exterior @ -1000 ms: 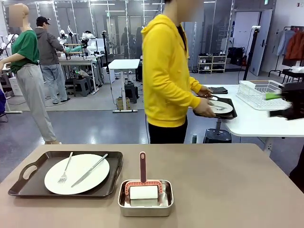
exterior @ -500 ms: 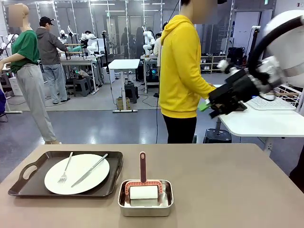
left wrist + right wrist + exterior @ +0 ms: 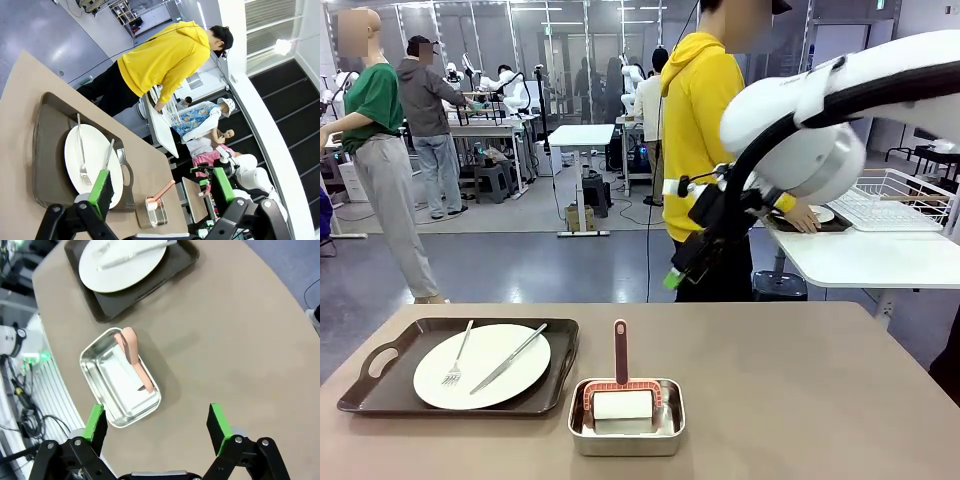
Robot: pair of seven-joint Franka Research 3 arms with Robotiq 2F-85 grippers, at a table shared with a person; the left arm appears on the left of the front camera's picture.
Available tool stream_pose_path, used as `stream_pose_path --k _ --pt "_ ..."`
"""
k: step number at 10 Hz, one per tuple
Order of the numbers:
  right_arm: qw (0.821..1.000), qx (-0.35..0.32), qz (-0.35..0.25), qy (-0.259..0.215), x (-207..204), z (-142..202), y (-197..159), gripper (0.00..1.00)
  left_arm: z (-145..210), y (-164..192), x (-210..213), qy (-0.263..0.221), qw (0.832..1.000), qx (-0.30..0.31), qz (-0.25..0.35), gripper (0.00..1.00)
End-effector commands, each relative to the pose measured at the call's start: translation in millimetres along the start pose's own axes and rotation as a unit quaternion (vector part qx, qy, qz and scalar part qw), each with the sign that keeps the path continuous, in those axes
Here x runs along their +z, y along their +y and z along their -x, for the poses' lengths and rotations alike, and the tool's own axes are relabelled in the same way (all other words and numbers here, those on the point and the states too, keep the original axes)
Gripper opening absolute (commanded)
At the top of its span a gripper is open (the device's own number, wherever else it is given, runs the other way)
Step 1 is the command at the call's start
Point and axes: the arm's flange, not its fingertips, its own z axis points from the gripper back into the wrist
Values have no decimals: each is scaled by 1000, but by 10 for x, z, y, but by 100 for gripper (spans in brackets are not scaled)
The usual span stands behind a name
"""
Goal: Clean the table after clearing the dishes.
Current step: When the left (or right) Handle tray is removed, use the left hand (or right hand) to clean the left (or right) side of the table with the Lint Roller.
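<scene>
Hanging above the table, the right gripper has its fingers spread.

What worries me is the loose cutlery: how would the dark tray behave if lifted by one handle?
The tray looks rigid with a low rim, so one-handled lifting would probably tilt it. The smooth white plate may then slide. The fork and knife lie loose on the plate and would likely slip first.
</scene>
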Motion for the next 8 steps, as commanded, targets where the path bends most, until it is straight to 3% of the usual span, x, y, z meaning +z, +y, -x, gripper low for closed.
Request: stream_pose_path --k 1,2,8 --pt "999 2 29 17 -83 -52 -84 100 -7 -36 24 -5 1000 -4 9 100" --pt "1000 0 0 0 0 0 0 100 -7 -36 24 -5 1000 -4 9 100" --pt "1000 6 8 4 -21 -18 -31 100 -7 -36 24 -5 1000 -4 9 100"
